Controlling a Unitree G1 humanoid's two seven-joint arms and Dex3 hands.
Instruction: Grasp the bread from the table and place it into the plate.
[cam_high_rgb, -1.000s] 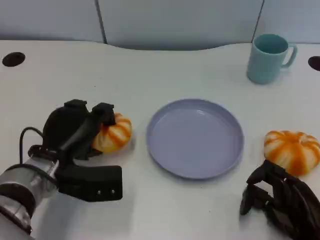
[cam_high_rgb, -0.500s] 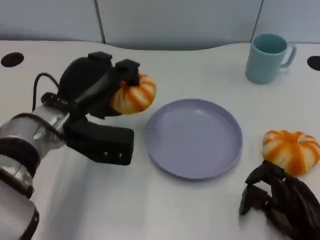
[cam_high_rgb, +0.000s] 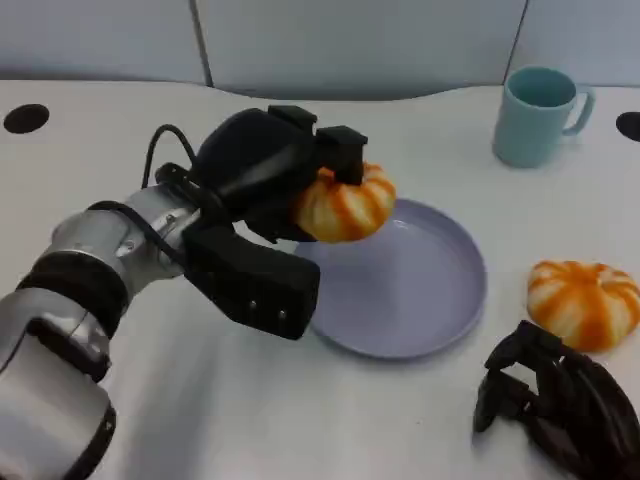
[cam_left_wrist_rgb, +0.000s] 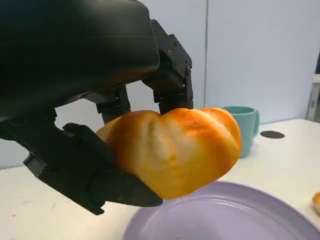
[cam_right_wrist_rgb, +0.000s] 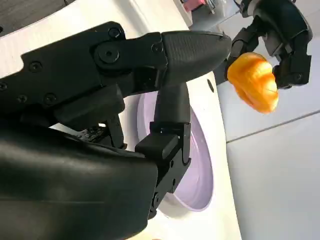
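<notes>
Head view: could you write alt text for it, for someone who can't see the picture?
The robot's left hand holds an orange-striped bread roll above the far-left rim of a lavender plate on a white table. A second roll lies right of the plate, near the right hand; a teal mug stands behind.

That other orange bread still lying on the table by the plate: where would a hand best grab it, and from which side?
Probably from above, fingers closing across the round sides of the second bread. It lies flat on the table like a ridged dome, so nothing can slip underneath. The right hand sits nearest to it. The plate lies beside it, so a low sideways approach looks riskier.
</notes>
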